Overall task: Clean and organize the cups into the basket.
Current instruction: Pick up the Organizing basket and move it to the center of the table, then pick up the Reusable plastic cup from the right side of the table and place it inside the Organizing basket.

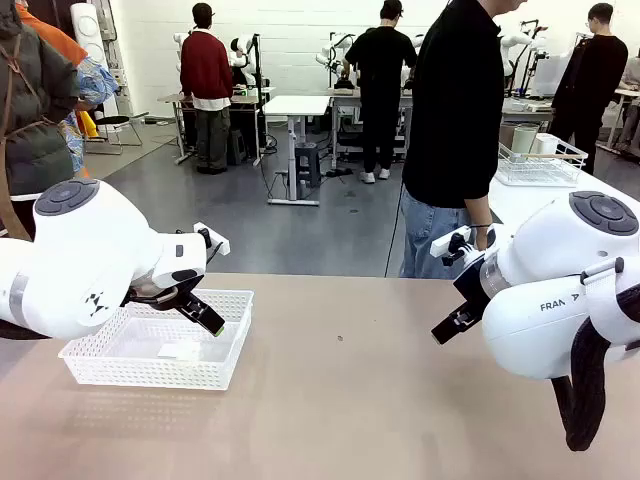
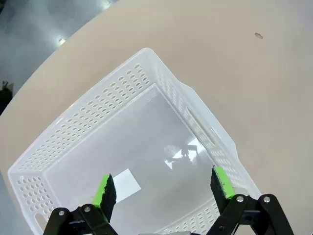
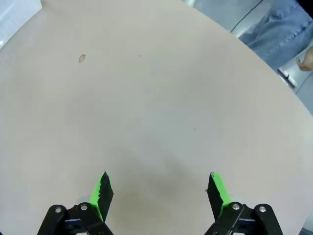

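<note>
The basket (image 1: 150, 373) is a shallow white perforated tray on the left part of the tan table, with nothing in it but a white label (image 2: 124, 183). My left gripper (image 1: 208, 320) hangs open just above the basket's inside; in the left wrist view its gripper (image 2: 162, 174) spans the basket floor, with the mesh wall (image 2: 98, 112) beyond. My right gripper (image 1: 448, 328) is open above bare table at the right, and the right wrist view has it (image 3: 157, 175) over bare tabletop. What looks like a pale green cup (image 1: 524, 138) stands in a wire basket far back right.
A person (image 1: 455, 130) in black top and jeans stands at the table's far edge, right of centre, one hand (image 3: 307, 58) hanging by the table edge. The white wire basket (image 1: 545, 170) sits on a neighbouring white table. A small speck (image 3: 81, 58) marks mid-table.
</note>
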`<state>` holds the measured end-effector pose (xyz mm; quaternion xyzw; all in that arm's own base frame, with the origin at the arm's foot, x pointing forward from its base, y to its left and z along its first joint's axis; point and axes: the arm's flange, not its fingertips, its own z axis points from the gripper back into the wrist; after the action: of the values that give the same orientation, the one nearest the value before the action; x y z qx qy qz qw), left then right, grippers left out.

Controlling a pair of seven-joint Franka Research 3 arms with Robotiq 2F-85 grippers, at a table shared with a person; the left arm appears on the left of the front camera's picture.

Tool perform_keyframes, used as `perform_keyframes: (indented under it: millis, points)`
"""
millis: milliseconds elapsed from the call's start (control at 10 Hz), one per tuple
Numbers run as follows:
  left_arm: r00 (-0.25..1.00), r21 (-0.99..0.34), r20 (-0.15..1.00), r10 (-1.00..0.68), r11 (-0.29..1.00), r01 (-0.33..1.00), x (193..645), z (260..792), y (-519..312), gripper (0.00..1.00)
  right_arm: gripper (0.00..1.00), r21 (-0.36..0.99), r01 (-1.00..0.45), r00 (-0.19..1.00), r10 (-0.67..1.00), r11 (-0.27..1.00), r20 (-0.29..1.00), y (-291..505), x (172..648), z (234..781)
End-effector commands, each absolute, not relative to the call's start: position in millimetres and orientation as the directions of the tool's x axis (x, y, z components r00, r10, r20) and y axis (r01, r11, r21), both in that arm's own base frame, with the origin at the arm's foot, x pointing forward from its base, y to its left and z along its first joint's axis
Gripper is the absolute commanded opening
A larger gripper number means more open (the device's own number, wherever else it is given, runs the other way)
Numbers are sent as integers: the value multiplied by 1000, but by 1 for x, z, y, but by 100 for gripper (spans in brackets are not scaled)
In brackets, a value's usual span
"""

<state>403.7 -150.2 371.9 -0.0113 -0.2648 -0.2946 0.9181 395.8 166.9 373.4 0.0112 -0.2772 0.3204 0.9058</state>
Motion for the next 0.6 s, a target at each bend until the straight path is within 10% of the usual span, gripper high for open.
perform_keyframes:
  millis: [0, 500]
  points:
    - [686, 136, 493, -535, 826, 547, 404, 372, -150, 100, 100, -157, -587, 641, 574, 794, 509, 167, 396, 373]
    - [686, 136, 493, -535, 826, 547, 404, 372, -150, 100, 100, -157, -587, 641, 574, 794, 509, 167, 396, 373]
